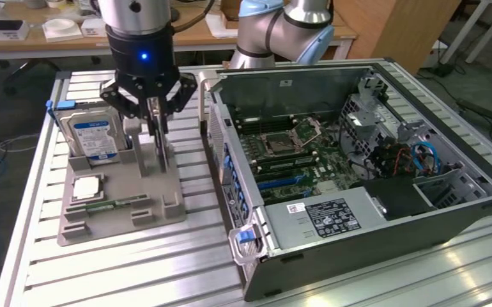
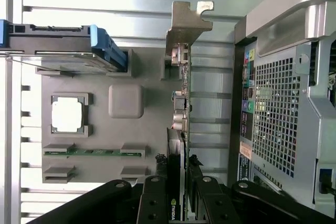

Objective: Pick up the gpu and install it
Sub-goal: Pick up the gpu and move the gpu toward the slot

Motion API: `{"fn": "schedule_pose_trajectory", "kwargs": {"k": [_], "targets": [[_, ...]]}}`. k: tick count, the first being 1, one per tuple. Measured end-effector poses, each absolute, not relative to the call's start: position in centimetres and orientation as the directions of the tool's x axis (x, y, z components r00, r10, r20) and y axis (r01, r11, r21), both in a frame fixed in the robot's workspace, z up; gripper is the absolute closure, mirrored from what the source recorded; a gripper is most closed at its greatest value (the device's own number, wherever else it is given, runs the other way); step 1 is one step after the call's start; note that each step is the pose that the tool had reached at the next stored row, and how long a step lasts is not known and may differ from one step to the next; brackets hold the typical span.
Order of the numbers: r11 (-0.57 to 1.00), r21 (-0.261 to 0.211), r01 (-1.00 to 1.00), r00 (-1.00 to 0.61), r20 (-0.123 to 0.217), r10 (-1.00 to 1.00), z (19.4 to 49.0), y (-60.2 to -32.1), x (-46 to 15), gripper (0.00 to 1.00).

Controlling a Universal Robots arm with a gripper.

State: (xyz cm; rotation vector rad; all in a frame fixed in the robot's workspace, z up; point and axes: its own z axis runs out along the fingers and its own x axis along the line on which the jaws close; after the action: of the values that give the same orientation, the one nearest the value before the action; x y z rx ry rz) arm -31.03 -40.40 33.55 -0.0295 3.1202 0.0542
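Note:
The gpu [image 1: 157,152] hangs on edge above the grey fixture tray [image 1: 131,214], at the exterior view's left. In the wrist view the gpu [image 2: 180,106] shows edge-on, a thin dark board with its silvery bracket at the far end. My gripper [image 1: 154,121] hangs straight over the card, and its black fingers [image 2: 155,203] press both faces near the card's end, so my gripper [image 2: 178,205] is shut on it. The card's lower edge is clear of the tray.
On the tray stand a silver hard drive [image 1: 92,131] in blue rails, a processor chip [image 1: 87,187] and a green memory stick [image 1: 114,206]. The open computer case [image 1: 374,211] lies at the exterior view's right, motherboard [image 1: 293,150] exposed. A second arm's base [image 1: 271,29] stands behind it.

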Motion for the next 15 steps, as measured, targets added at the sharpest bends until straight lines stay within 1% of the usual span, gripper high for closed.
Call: {"fn": "schedule_pose_trajectory", "kwargs": {"k": [15], "targets": [[0.999, 0.035, -0.019, -1.0, -0.021, -0.019, 36.7, -40.4, -31.0, 0.74]]}}
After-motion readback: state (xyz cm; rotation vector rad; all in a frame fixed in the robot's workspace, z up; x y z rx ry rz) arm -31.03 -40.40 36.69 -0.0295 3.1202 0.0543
